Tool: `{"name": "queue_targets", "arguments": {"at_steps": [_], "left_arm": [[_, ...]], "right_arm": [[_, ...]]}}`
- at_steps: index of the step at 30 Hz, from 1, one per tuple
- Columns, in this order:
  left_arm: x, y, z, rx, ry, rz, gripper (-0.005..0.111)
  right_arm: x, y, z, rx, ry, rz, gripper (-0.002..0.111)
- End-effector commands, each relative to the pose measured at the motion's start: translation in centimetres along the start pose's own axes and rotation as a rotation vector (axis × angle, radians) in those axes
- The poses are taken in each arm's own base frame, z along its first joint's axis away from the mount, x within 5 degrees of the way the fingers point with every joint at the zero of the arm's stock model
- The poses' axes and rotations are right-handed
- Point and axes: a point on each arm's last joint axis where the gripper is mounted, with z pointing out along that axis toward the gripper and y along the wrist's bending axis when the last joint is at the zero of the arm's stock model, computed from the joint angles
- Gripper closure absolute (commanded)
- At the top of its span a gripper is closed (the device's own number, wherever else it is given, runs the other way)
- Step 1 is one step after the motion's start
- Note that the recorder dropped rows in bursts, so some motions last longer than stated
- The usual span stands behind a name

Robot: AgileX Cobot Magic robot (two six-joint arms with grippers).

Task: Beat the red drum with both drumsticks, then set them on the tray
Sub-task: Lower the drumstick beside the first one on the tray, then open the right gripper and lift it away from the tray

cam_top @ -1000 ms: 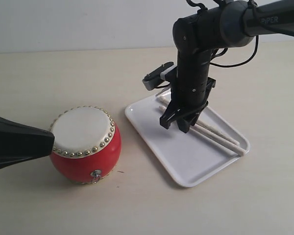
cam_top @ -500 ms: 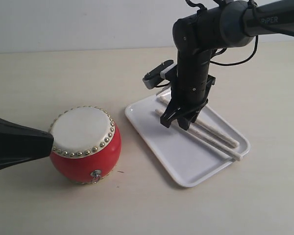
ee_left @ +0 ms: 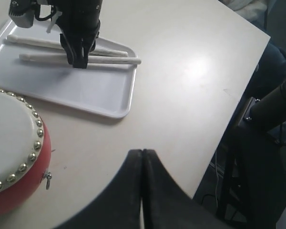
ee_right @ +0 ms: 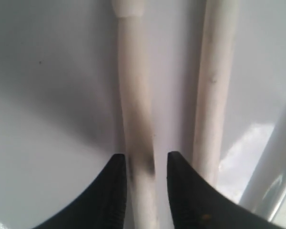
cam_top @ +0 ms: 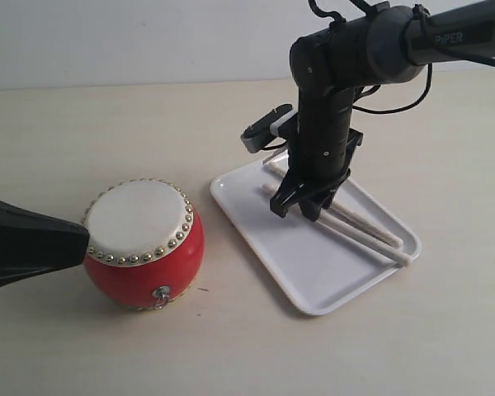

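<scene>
The red drum (cam_top: 144, 243) with its cream skin and gold studs stands left of the white tray (cam_top: 313, 285). Both drumsticks (cam_top: 371, 231) lie side by side along the tray's far side, also seen as the drumsticks (ee_left: 112, 60) in the left wrist view. My right gripper (cam_top: 295, 213) points down into the tray, open. Its fingers straddle one drumstick (ee_right: 133, 95) with a small gap, and the other drumstick (ee_right: 214, 95) lies just beside it. My left gripper (ee_left: 142, 152) is shut and empty. It hovers beside the drum (ee_left: 9, 148) on the left.
The tray's raised rim (ee_right: 271, 157) runs close beside the outer stick. The table edge (ee_left: 238, 95) is near the left gripper, with dark chair or stand parts (ee_left: 257, 157) beyond it. Bare tabletop lies in front of the drum and the tray.
The right gripper has shifted a little toward the back of the tray. The stick under it has shifted slightly. The left arm has not moved.
</scene>
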Motion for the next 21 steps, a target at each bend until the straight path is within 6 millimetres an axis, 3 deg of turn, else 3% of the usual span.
{"name": "queue_targets", "arguments": {"at_steps": [1, 5, 10, 15, 21], "left_arm": [[-0.2, 0.0, -0.2, -0.013, -0.01, 0.009, 0.107], [-0.2, 0.6, -0.3, -0.084, -0.007, 0.0, 0.107], [-0.2, 1.3, -1.0, -0.224, -0.113, 0.042, 0.107], [1.2, 2.4, -1.6, -0.379, -0.259, 0.026, 0.107], [3.4, 3.0, -2.2, -0.475, -0.363, -0.008, 0.107]], "right_arm": [[0.0, -0.1, -1.7, 0.02, -0.037, 0.034, 0.079], [0.6, 0.0, -5.1, 0.026, -0.099, 0.067, 0.083], [2.9, 1.0, -9.2, 0.005, -0.296, 0.104, 0.108], [8.0, 2.6, -11.9, -0.001, -0.48, 0.102, 0.108], [14.6, 4.3, -12.8, 0.054, -0.736, 0.134, 0.108]]}}
